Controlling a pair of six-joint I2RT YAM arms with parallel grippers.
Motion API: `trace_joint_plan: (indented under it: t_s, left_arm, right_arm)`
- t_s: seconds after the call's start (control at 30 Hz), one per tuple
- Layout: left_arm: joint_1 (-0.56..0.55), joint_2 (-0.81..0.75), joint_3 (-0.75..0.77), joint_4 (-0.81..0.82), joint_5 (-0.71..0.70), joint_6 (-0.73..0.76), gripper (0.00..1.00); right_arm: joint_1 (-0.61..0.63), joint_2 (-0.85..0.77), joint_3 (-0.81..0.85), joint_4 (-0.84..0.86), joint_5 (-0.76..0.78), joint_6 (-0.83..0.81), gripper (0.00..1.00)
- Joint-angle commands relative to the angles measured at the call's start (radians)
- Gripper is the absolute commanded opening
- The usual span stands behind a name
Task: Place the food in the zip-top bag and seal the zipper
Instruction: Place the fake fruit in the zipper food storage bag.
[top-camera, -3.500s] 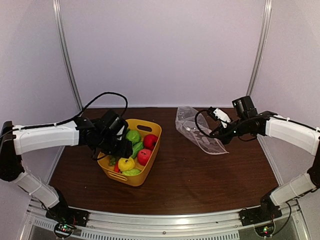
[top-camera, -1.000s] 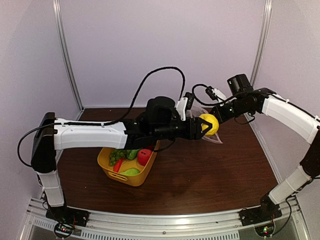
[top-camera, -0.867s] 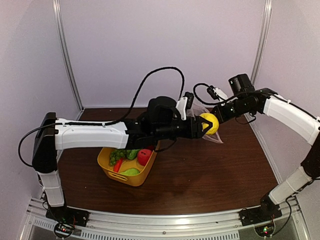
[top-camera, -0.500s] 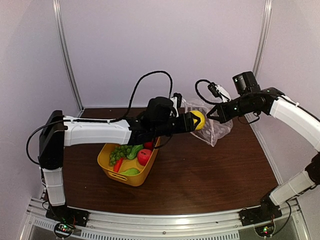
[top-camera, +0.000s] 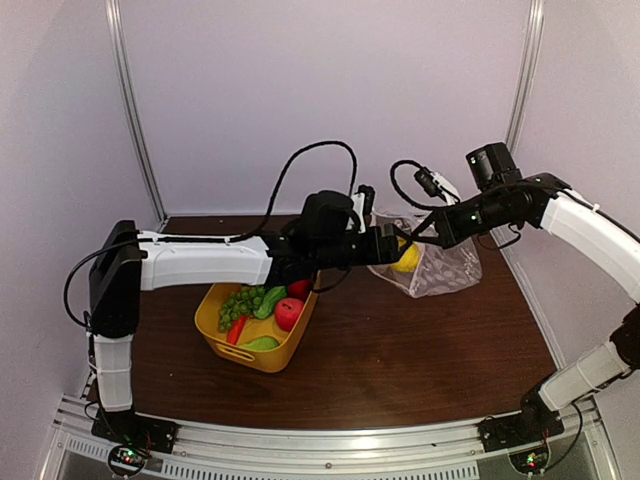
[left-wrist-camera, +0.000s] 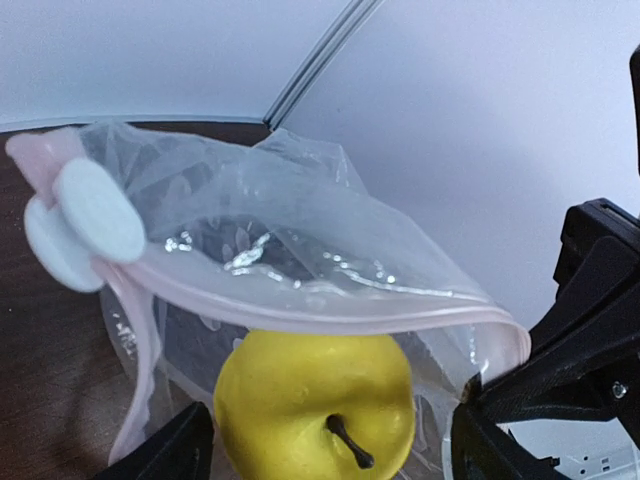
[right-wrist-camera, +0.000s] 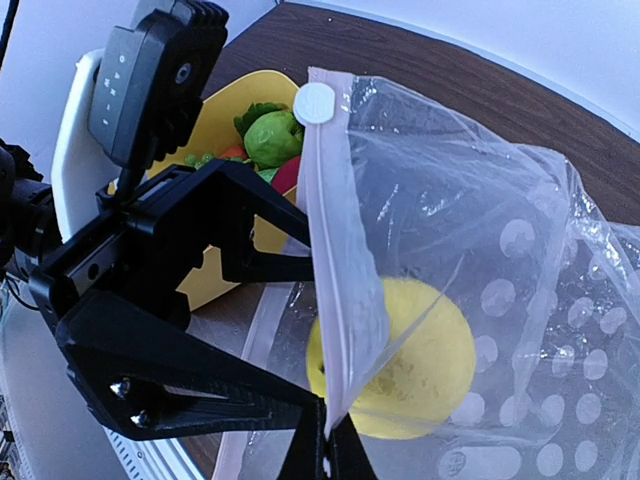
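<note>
Bag (top-camera: 445, 268) is pinched at its mouth edge by the closed right end effector (right-wrist-camera: 325, 445), over a dark brown worktop (top-camera: 400, 350). The left end effector (top-camera: 395, 247) gapes around the yellow apple. Pale lilac walls (top-camera: 320, 90) stand behind.

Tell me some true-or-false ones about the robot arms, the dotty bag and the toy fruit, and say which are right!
1. The right gripper is pinching the edge of the zip-top bag. True.
2. The yellow fruit sits in the yellow tub. False: it is at the bag's open mouth, between the spread fingers of the left gripper.
3. A red apple lies in the yellow tub. True.
4. The bag lies flat and zipped shut. False: it is held up with its mouth open.
</note>
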Motion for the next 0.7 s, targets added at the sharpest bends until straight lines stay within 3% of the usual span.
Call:
trace_joint_plan:
  t_s: [0.0, 0.2, 0.37, 0.43, 0.53, 0.67]
  left_arm:
    - [-0.009, -0.041, 0.045, 0.032, 0.063, 0.051, 0.86]
    - [-0.013, -0.096, 0.063, 0.028, 0.120, 0.112, 0.89]
    - [-0.016, -0.154, 0.078, 0.033, 0.383, 0.231, 0.83]
    - [-0.021, -0.194, 0.073, -0.034, 0.470, 0.302, 0.82]
    - [-0.029, -0.280, 0.031, -0.234, 0.420, 0.436, 0.82]
    - [-0.023, -0.405, -0.095, -0.436, 0.206, 0.513, 0.84]
  right_arm:
    - [-0.022, 0.014, 0.050, -0.018, -0.014, 0.014, 0.00]
    - [-0.056, 0.015, 0.042, -0.004, -0.030, 0.017, 0.00]
    - [-0.093, 0.005, 0.032, 0.003, 0.000, 0.001, 0.00]
    - [-0.112, 0.001, 0.032, 0.003, 0.017, -0.017, 0.00]
    - [-0.133, -0.009, 0.036, 0.006, 0.065, -0.042, 0.00]
    - [-0.139, -0.041, 0.036, 0.019, 0.105, -0.058, 0.00]
